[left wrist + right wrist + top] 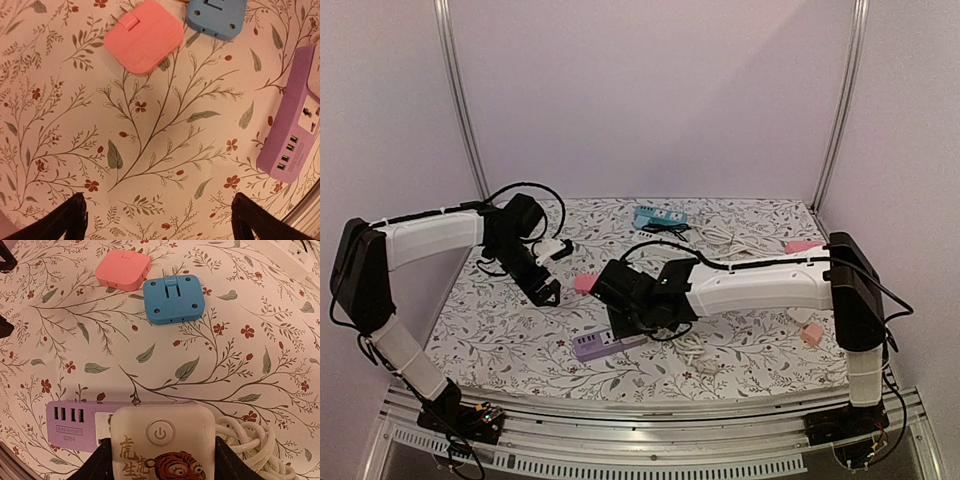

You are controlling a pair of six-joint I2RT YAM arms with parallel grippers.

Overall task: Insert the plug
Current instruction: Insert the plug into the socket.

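The plug [162,440] is a white square block with a power button and a tiger picture. My right gripper [162,462] is shut on it, one dark finger [100,462] on each side. The plug sits over the white socket face of the purple power strip [70,420], hiding that socket. Whether its pins are in the socket cannot be seen. A coiled white cable [250,440] lies right of the plug. From above, the right gripper [630,300] is over the strip [595,345]. My left gripper [160,220] hangs open above bare cloth, left of the strip [295,135].
A pink square adapter [122,270] and a blue one [172,299] lie on the flowered cloth beyond the strip. A blue power strip [658,216] lies at the back. A pink item [804,245] and a peach one [811,334] lie by the right arm.
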